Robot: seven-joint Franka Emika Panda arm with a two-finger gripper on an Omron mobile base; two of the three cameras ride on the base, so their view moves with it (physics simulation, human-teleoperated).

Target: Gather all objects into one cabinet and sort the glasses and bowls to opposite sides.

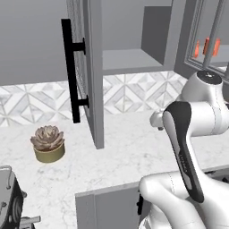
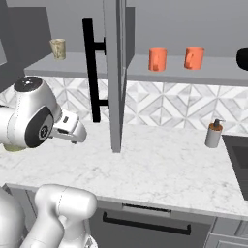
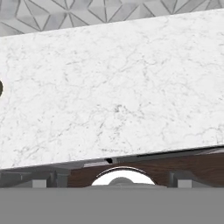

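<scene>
In the right base view a cream mottled mug point(image 2: 58, 48) stands on the cabinet shelf point(image 2: 43, 65) left of the open grey door point(image 2: 115, 72) with its black bar handle point(image 2: 91, 72). Right of the door, two orange cups point(image 2: 157, 59) point(image 2: 193, 57) stand on the neighbouring shelf point(image 2: 213, 73). The black bowl point(image 2: 243, 58) sits at the frame's right edge. The left base view shows the door handle point(image 1: 71, 71), a bare shelf point(image 1: 129, 60) and the orange cups point(image 1: 206, 46) behind grey bars. My gripper point(image 2: 76, 131) point(image 1: 155, 120) hangs high over the marble counter, at about the height of the shelves, open and holding nothing.
A potted succulent point(image 1: 48, 143) stands on the counter point(image 1: 125, 152) at the left. A grey soap dispenser point(image 2: 213, 134) sits by the sink point(image 2: 238, 157) at the right. The open door juts out over the counter. The hand view looks down on marble counter point(image 3: 113, 87).
</scene>
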